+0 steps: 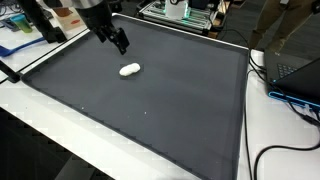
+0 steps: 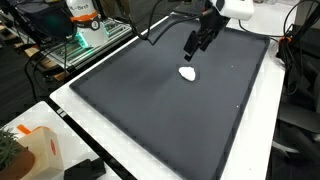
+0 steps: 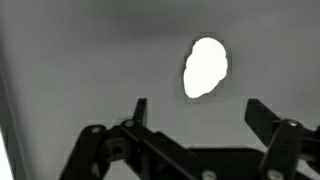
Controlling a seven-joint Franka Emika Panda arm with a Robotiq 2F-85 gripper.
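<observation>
A small white lumpy object point(image 1: 130, 69) point(image 2: 187, 72) point(image 3: 205, 68) lies on the dark grey mat point(image 1: 170, 100) point(image 2: 160, 110). My gripper point(image 1: 119, 42) point(image 2: 195, 46) point(image 3: 198, 112) hangs above the mat a short way from the white object, not touching it. In the wrist view its two black fingers stand wide apart and open, with only bare mat between them, and the white object sits just beyond the fingertips.
The mat lies on a white table point(image 1: 280, 130) point(image 2: 95, 125). Cables point(image 1: 285, 95) and a laptop point(image 1: 300, 70) sit at one side. A metal rack point(image 2: 85, 40) and an orange-and-white object point(image 2: 25, 145) stand past the table edges.
</observation>
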